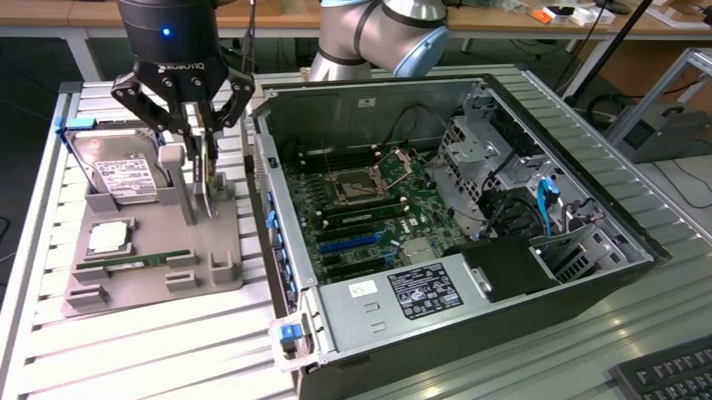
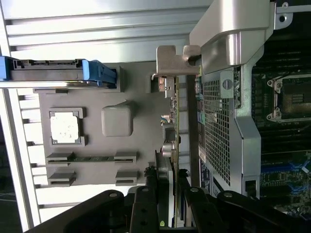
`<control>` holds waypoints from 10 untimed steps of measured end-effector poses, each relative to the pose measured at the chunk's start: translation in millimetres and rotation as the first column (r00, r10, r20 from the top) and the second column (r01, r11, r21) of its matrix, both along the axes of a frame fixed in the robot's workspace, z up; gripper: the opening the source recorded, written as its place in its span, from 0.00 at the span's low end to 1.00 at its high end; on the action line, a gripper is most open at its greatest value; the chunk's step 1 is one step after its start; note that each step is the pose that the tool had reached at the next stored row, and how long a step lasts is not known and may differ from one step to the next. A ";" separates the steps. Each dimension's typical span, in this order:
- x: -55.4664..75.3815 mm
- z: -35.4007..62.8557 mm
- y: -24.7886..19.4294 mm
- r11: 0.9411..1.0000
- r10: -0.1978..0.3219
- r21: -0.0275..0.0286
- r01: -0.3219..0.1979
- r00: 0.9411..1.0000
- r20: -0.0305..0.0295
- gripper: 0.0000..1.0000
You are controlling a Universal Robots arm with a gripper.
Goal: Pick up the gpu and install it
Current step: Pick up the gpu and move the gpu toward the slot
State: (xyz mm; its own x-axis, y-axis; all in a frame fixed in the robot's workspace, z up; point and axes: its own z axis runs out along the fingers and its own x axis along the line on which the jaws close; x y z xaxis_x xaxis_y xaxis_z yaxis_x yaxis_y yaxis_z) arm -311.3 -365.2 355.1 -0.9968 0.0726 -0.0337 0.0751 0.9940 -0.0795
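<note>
Black metal first: found the pincer (image 1: 189,137) clenched on the gpu (image 2: 177,116), with a finger on either side of the slim card, pointing straight down. Saw the card edge-on, standing upright beneath the fingers in the grey holder tray (image 1: 145,287), at the exterior view's left, just beside the open computer case (image 1: 267,192). Made out the silvery bracket (image 2: 177,60) at the end of the card farthest from the fingers, close to the case wall.

Judged the pick-up as still under way. Took the grip as made and the card as still between the tray's posts, as far as could be seen. Judged the installing not yet begun. Placed the card outside the case, apart from the motherboard (image 1: 368,208), and saw no card in the blue slots (image 1: 350,247). Noted on the tray the hard drive (image 1: 122,179), the processor chip (image 1: 108,237) and the green RAM stick (image 1: 133,262), each in its own recess.

Could not see where pads met card, masked by the fingers themselves. Could not make out the connector edge, nor which slot suited it. Lost the upper part of the arm (image 1: 378,33) at the top edge, and most of a keyboard (image 1: 668,375) at the corner.
</note>
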 end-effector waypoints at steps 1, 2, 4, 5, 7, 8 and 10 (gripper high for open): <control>0.0 0.5 0.0 1.000 0.000 0.000 0.000 1.000 0.000 0.27; 0.0 0.9 0.0 1.000 0.000 0.000 0.000 1.000 0.000 0.27; 0.0 1.9 0.0 1.000 0.000 0.000 0.000 1.000 0.000 0.27; 0.0 2.5 0.0 1.000 0.000 0.000 0.000 1.000 0.000 0.27; 0.0 3.6 0.0 1.000 0.000 0.000 0.000 1.000 0.000 0.27; 0.0 4.2 0.0 1.000 0.000 0.000 0.000 1.000 0.000 0.27; 0.0 5.3 0.0 1.000 0.000 0.000 0.000 1.000 0.000 0.27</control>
